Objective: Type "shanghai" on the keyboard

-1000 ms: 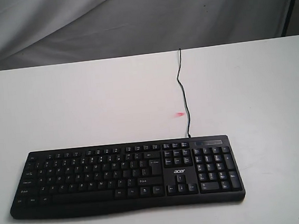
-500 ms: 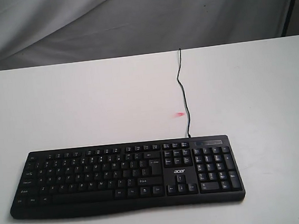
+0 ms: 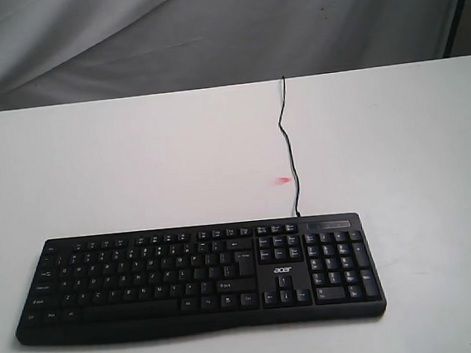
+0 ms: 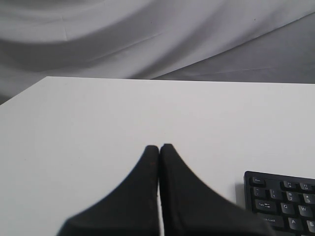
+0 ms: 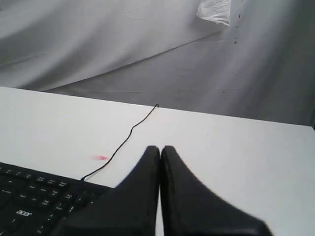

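While left gripper (image 4: 158, 147) and right gripper (image 5: 160, 148) sit closed — the keyboard (image 3: 195, 276) lies flat.

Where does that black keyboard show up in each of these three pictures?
Exterior view: the wide black acer keyboard lies low in the picture on the white table.
Left wrist view: only its Esc corner shows, beside the shut left hand.
Right wrist view: its logo end shows beside the shut right hand.
Shared: its thin black cable, exterior and right wrist views only.

keyboard (image 3: 197, 276) legends: too small to read | left wrist view: keyboard cut by frame edge | right gripper (image 5: 160, 147): covers keyboard's cable-side end | cable (image 3: 286, 138) end: hidden past tabletop (image 3: 93, 173) edge
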You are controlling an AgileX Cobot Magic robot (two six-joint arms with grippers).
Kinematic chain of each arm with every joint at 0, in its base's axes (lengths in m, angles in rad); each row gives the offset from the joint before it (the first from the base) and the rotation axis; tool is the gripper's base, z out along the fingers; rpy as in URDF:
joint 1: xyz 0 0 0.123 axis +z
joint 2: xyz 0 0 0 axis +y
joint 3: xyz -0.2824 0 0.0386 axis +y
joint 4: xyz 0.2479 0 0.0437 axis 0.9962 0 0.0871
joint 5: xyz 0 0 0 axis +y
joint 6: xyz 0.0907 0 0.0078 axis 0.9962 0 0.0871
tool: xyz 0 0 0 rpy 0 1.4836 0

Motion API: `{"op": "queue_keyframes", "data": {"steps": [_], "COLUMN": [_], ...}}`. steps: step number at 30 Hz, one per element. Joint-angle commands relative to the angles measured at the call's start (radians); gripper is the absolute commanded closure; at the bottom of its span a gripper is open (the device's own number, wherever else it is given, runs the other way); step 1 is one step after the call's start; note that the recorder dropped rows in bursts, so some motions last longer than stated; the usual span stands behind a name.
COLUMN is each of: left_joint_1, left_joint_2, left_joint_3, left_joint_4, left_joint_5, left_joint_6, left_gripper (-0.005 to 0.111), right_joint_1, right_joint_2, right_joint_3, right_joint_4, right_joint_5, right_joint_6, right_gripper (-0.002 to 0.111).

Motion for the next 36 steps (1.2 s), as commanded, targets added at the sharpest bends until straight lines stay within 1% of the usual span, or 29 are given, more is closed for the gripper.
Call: {"op": "queue_keyframes", "data": {"steps": [1, 5, 9, 36], "left_joint_1": [0.002, 0.002, 0.002, 0.002], "left_joint_2": [-0.005, -0.005, -0.005, -0.005], "left_joint_3": [0.005, 0.005, 0.005, 0.005], "left_joint_4": [-0.001, -0.001, -0.001, -0.001], "left_joint_5": [-0.011, -0.011, -0.011, -0.011], "left_joint_6": [-0.002, -0.002, -0.002, -0.002], "left_gripper": [0.106, 0.106, 0.106, 0.106], "right_joint_1": [-0.009, -0.009, -0.009, -0.009], "right_joint_2": [-0.003, -0.003, -0.003, -0.003], "right_joint_3": [0.003, 0.003, 0.003, 0.003], "right_joint_4": [-0.019, -0.021, -0.029, -0.025], "right_joint_5": [0.086, 0.104, 0.176, 0.177], "right_joint_6": [0.001, 0.001, -0.003, -0.003], "right_gripper": [0.108, 0.108, 0.108, 0.108]}}
